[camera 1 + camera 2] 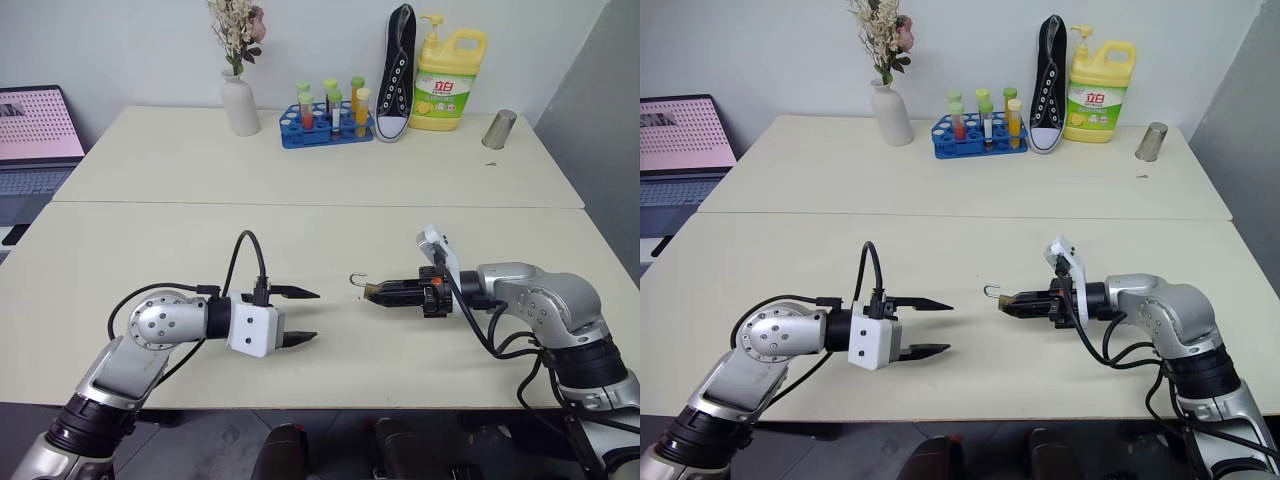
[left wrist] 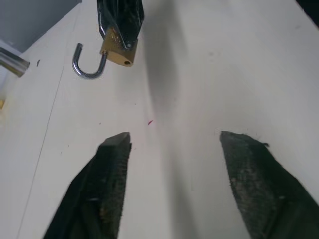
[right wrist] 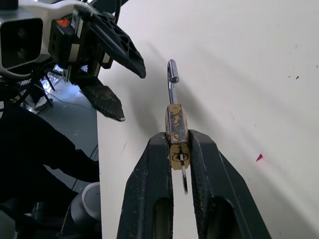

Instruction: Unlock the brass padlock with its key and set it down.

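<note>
1. The brass padlock (image 3: 176, 130) is pinched between the fingers of the right gripper (image 1: 385, 295), held above the table (image 1: 330, 190).
2. Its shackle (image 2: 88, 64) is seen swung free at 1 end, so unlocking is judged done.
3. A thin metal piece, possibly the key (image 3: 184, 180), is seen at the keyhole.
4. The left gripper (image 1: 300, 316) is spread wide, holding nothing, apart from the padlock.
5. Left to do: setting it down.

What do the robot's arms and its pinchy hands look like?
Both arms are shiny silver metal with black joints and looping black cables. The left gripper has a white boxy base and two pointed black fingers. The right gripper has black fingers too, plus a small white part and an orange spot behind them.
</note>
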`<state>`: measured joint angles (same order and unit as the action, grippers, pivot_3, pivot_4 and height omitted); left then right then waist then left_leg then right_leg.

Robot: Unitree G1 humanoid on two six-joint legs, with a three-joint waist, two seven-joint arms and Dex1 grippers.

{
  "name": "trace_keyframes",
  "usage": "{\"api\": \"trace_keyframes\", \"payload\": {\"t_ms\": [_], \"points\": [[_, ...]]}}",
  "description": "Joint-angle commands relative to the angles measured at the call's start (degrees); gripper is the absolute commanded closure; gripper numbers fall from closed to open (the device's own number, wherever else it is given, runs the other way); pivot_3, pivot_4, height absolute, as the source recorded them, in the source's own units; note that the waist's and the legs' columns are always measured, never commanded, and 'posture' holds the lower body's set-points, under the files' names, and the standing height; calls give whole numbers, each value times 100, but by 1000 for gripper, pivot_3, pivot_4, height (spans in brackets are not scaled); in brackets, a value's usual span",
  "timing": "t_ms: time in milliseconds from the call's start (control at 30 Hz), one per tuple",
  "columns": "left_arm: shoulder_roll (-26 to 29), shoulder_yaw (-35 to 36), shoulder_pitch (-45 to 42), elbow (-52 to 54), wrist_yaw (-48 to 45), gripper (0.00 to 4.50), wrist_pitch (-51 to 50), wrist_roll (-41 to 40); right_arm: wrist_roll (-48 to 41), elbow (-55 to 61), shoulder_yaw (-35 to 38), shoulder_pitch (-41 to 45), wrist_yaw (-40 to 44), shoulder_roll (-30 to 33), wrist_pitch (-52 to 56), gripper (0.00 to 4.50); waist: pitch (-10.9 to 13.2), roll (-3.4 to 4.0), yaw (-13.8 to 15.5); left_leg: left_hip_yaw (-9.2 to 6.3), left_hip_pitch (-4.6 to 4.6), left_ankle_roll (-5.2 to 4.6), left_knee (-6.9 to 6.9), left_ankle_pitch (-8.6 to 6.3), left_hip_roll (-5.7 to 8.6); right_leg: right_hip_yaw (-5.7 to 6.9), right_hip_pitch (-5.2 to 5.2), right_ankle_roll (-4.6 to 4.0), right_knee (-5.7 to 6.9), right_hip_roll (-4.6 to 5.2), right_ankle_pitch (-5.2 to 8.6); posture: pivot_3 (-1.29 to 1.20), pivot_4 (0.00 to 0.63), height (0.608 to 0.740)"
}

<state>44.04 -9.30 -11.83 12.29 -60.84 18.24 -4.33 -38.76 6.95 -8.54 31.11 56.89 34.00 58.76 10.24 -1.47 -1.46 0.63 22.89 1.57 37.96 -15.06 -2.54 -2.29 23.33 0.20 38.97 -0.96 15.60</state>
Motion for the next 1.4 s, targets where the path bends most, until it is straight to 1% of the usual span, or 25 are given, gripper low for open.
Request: {"api": "trace_keyframes", "payload": {"t_ms": [33,67,167,267,400,467,500,533,567,600,633,700,800,833,933,1000,1067,1233,1400], "points": [[-168,-69,-73,48,123,334,235,-5,61,-246,-42,214,-79,-30,201,4365,0,-1,-8,1,1,0,0,0,0,-1,0,0,0,0,0,0,150,740],[-243,-70,-108,55,135,21,83,-90,126,-358,-126,265,-88,-54,227,4365,0,-1,-11,0,1,0,0,0,-1,-1,0,0,0,0,0,0,150,740],[-396,-57,-150,136,162,0,-405,-379,264,-587,-304,362,-68,-90,271,4365,1,-1,-17,-3,-1,0,-2,0,-4,2,2,0,3,-3,0,0,150,740],[-388,-88,-187,135,74,0,-388,-309,395,-789,-409,457,-88,-141,263,4365,1,-1,-21,-5,-1,0,-1,0,-5,3,2,2,4,-5,1,0,150,740],[-423,-100,-142,235,15,0,-783,-516,594,-1290,-526,680,-66,-252,305,4365,1,-1,-24,-3,-1,0,-1,0,-4,1,3,1,4,-6,0,0,150,740],[-417,-107,-133,256,-3,0,-894,-549,722,-1491,-549,760,-60,-250,252,3632,1,-1,-25,-5,0,0,-1,0,-5,3,3,1,4,-6,0,0,150,740],[-404,-110,-125,270,-13,0,-960,-565,797,-1535,-558,784,-55,-219,177,3391,1,-1,-25,-5,0,0,-1,0,-5,3,3,1,4,-6,0,0,150,740],[-394,-111,-118,283,-18,0,-1012,-581,850,-1561,-559,799,-46,-202,128,3027,1,-1,-25,-5,1,0,-1,0,-4,3,3,1,4,-6,0,0,150,740],[-399,-88,-88,312,7,0,-1123,-637,793,-1574,-386,828,-133,-236,224,2705,1,-1,-25,-4,1,0,-1,0,-4,3,3,1,3,-6,0,0,150,740],[-384,-61,-44,363,8,0,-1309,-730,791,-1502,-314,822,-123,-198,205,2257,1,-1,-25,-4,1,0,-1,0,-3,3,3,1,3,-6,0,0,150,740],[-382,-13,1,425,36,0,-1531,-845,935,-1339,-405,756,-24,-52,-43,1876,1,-1,-25,-3,1,0,-1,0,-3,2,3,1,3,-6,0,0,150,740],[-401,134,67,552,151,0,-1986,-1119,1203,-1042,-552,585,91,214,-494,1172,2,1,-22,-4,2,0,-1,0,-3,2,4,2,3,-5,0,0,150,740],[-394,357,135,693,345,0,-2438,-1337,1336,-641,-495,311,89,433,-874,41,1,-1,-19,-9,3,0,-1,0,-4,7,4,25,2,-3,14,0,150,740],[-395,405,147,726,408,0,-2553,-1357,1362,-548,-483,248,98,474,-955,41,1,-1,-21,-11,3,0,-1,0,-4,8,4,25,3,-3,14,0,150,740],[-244,556,314,895,647,0,-3141,-1300,1727,128,-416,-325,133,867,-1827,41,1,0,-21,-13,3,0,-2,0,-5,8,4,26,5,-5,15,0,150,740],[-160,602,471,983,692,0,-3203,-1214,1797,368,-284,-598,117,1002,-2141,41,2,-1,-21,-10,2,0,-3,0,-4,6,4,27,4,-3,15,0,150,740],[-36,630,686,1066,570,0,-3160,-1231,1718,583,-77,-839,135,1097,-2313,41,2,-1,-29,-9,2,0,-3,0,-4,4,4,27,3,-2,16,0,150,740],[48,702,932,1185,445,0,-3147,-1394,1569,1007,296,-1277,195,1206,-2620,41,2,-1,-22,-8,-2,1,-2,0,-6,4,4,27,5,-2,16,0,150,740],[89,762,1004,1237,379,0,-3263,-1495,1567,1310,385,-1580,339,1378,-2757,41,2,-1,-20,-6,-4,1,-1,0,-5,3,0,27,4,-2,16,0,150,740]]}}
